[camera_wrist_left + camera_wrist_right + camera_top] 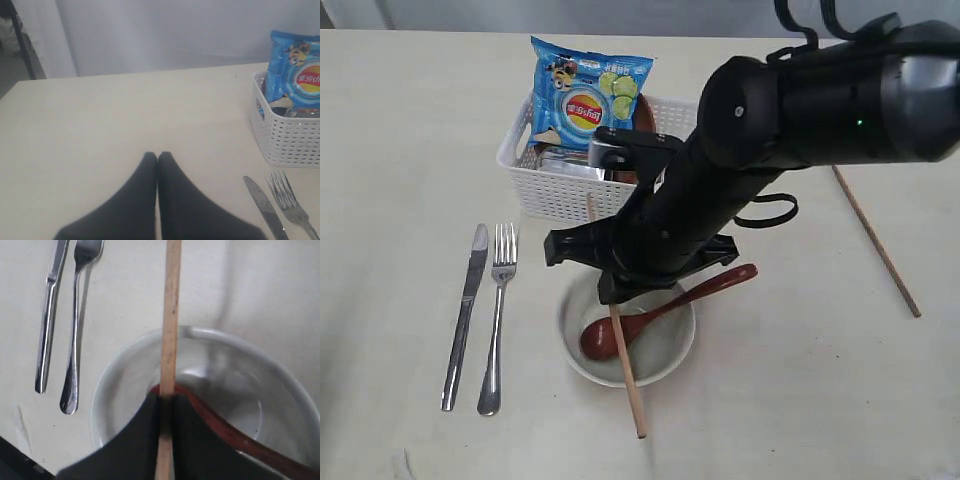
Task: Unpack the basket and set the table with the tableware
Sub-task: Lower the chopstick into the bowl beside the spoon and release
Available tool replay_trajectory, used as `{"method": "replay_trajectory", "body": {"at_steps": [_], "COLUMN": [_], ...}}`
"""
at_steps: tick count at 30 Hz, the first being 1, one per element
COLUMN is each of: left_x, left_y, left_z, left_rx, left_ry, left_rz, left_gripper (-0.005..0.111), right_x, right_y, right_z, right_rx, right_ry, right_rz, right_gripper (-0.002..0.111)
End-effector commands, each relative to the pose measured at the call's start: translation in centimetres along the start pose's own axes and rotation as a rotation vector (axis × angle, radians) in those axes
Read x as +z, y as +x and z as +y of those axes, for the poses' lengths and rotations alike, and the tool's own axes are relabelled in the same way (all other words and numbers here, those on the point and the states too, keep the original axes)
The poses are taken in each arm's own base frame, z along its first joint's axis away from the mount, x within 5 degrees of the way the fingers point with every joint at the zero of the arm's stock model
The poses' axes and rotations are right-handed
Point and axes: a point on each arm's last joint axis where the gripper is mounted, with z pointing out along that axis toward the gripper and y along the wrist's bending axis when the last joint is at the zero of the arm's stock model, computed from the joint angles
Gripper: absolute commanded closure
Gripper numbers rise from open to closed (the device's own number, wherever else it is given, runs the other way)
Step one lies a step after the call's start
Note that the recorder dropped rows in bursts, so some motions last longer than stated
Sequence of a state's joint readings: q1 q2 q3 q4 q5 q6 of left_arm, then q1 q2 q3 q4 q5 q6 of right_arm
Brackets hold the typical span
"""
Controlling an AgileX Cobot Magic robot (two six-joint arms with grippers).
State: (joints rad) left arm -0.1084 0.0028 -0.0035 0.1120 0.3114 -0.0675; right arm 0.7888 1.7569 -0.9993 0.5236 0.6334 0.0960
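My right gripper [167, 396] is shut on a wooden chopstick [171, 315], holding it over the off-white bowl [116, 371]. In the exterior view this chopstick [628, 380] slants across the bowl [670, 358], and its lower tip reaches past the rim. A reddish-brown wooden spoon [650, 315] rests in the bowl. The steel knife [465, 315] and fork [498, 320] lie side by side left of the bowl. A second chopstick [875, 240] lies on the table [400, 150] at the right. The white basket [560, 195] holds a brown plate [645, 118]. My left gripper [158, 155] is shut with nothing in it, over bare table.
A blue chip bag [588, 95] stands in the basket with something shiny [565, 162] below it. The right arm [800, 100] reaches across the middle from the upper right, hiding part of the basket. The left wrist view shows the basket [287, 142], knife [265, 205] and fork [292, 205].
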Motion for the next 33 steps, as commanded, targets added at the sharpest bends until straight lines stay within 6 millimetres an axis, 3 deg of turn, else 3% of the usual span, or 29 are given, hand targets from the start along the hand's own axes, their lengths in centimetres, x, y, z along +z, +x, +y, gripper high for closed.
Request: {"method": "replay_trajectory", "body": {"at_steps": [1,13,15,19,21,27,33], "left_x": [0.0,0.0,0.0,0.0,0.0,0.0,0.0], "left_y": [0.0,0.0,0.0,0.0,0.0,0.0,0.0], "left_z": [-0.1,-0.1,-0.1,-0.1,-0.1,-0.1,-0.1], "left_rx": [-0.010,-0.010,-0.010,-0.010,-0.010,-0.010,-0.010], "left_ry": [0.010,0.010,0.010,0.010,0.010,0.010,0.010], "left_rz": [-0.007,-0.007,-0.007,-0.007,-0.007,-0.007,-0.007], "left_gripper": [0.107,0.107,0.107,0.107,0.107,0.107,0.107], "right_x": [0.5,0.7,0.7,0.7,0.6,-1.8,-6.2], "right_y": [-0.1,-0.3,-0.3,-0.3,-0.3,-1.3,-2.5], "right_z": [-0.8,-0.9,-0.9,-0.9,-0.8,0.3,1.4], "right_rx": [0.005,0.024,0.024,0.020,0.018,-0.074,-0.173], "right_ry": [0.051,0.058,0.058,0.059,0.057,0.072,0.188], "right_rz": [0.013,-0.009,-0.007,-0.001,-0.005,-0.031,-0.041], "right_gripper": [0.109,0.106,0.096,0.064,0.060,0.060,0.060]}}
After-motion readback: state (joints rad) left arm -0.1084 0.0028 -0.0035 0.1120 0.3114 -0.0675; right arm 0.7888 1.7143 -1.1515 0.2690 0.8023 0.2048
